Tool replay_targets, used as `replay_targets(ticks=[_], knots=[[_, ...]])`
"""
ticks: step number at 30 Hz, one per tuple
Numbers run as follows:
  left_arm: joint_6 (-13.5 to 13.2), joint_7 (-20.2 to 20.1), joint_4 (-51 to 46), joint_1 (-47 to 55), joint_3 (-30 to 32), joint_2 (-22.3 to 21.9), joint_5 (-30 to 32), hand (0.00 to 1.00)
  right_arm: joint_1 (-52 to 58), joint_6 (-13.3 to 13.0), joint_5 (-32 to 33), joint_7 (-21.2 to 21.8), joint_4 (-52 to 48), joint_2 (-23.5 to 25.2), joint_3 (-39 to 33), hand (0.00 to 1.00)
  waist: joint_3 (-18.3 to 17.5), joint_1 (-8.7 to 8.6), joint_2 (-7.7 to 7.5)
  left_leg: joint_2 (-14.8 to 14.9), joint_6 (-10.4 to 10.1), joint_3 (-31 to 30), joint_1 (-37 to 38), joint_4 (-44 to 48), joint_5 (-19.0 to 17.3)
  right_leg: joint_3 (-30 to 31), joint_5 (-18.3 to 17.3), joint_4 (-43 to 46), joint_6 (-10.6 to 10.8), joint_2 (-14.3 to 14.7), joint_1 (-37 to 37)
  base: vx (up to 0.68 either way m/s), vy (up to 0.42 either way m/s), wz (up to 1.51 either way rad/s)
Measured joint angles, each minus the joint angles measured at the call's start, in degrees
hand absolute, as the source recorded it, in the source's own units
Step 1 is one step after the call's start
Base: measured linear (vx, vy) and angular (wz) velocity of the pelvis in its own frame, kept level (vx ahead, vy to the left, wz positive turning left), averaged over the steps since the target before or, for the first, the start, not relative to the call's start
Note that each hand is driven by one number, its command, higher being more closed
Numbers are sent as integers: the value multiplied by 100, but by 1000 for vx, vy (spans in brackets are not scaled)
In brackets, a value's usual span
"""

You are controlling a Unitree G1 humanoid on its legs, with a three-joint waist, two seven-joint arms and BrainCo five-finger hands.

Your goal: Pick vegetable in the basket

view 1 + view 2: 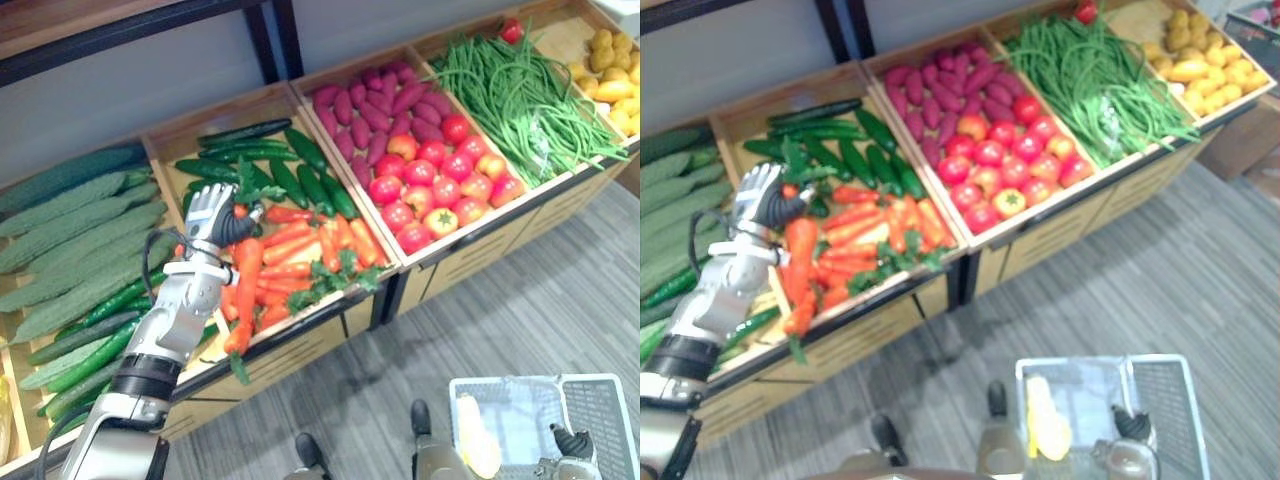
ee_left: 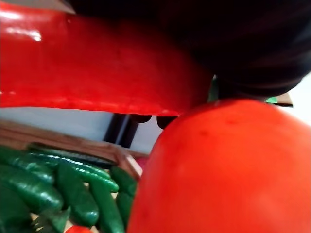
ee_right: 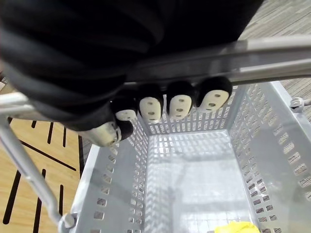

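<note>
1. Hovering over the carrot crate [image 1: 300, 350], the left hand [image 1: 210, 215] has its fingers curled round the top of a long carrot [image 1: 245, 280].
2. That carrot hangs tip-down against the pile. Whether it is clear of the other carrots is hard to tell.
3. Cucumbers [image 1: 300, 175] lie just behind the hand in the same crate.
4. Down at the right, well apart from the crate, the right hand [image 3: 180, 104] is wrapped round the handle [image 3: 282, 46] of the basket [image 1: 605, 410].
5. A yellow item [image 1: 478, 440] lies in the basket.
</note>
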Motion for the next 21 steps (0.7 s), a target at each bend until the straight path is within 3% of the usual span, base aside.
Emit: replay_targets(ticks=[7,11,12,13,15,16,17,19,21], knots=[[-411,-169,-969,478,-622,2,-82,100,-278,138,-236,19,0,-827,40,100,-231,64,-23,-1,-14,223,202,4,-13,241,19,-38,26,46,55,21,-3,-15],[-619,-300,-1407,710,-769,4,-463,100,-670,141,-274,55,-198,-1313,794,100,-279,62,-49,43,-139,655,466,102,-202,796,2,15,78,202,-37,31,-23,-74],[-665,-348,-1536,742,-851,4,-465,100,-768,134,-395,136,-396,-1391,1096,100,-273,77,-103,102,-185,556,400,435,-413,977,-1,76,80,243,-106,35,-51,-95],[-739,-370,-1657,863,-879,2,-479,100,-961,113,-451,234,-570,-1476,1390,100,-254,97,-150,132,-184,-39,322,856,-766,1247,5,155,87,302,-206,61,-70,-106],[-776,-412,-1689,891,-1032,-15,-481,100,-1205,71,-478,266,-731,-1621,1774,100,-267,90,-60,160,-267,-982,89,1392,-1300,1410,38,192,135,427,-275,27,-18,-95],[-781,-432,-1741,857,-1197,-21,-481,100,-1352,3,-567,268,-811,-1680,2020,100,-236,100,-113,126,-281,-1462,-89,1869,-1728,1630,51,318,163,498,-404,-35,63,-76],[-780,-432,-1752,802,-1273,-24,-482,100,-1346,-8,-568,270,-898,-1664,2047,100,-253,109,-84,125,-270,-1490,-144,2023,-1843,1696,62,360,177,507,-439,-44,91,-59],[-772,-438,-1749,628,-1507,-201,-570,100,-1253,-16,-566,434,-1226,-1624,2140,100,-177,98,-207,94,-151,-1356,-284,2573,-2139,1822,157,352,241,450,-445,-50,139,-26],[-773,-439,-1749,601,-1607,-437,-683,100,-1162,-14,-571,506,-1552,-1625,2255,100,-160,133,-238,114,-67,-1210,-333,2910,-2344,1907,200,371,278,434,-454,-74,174,-45]])
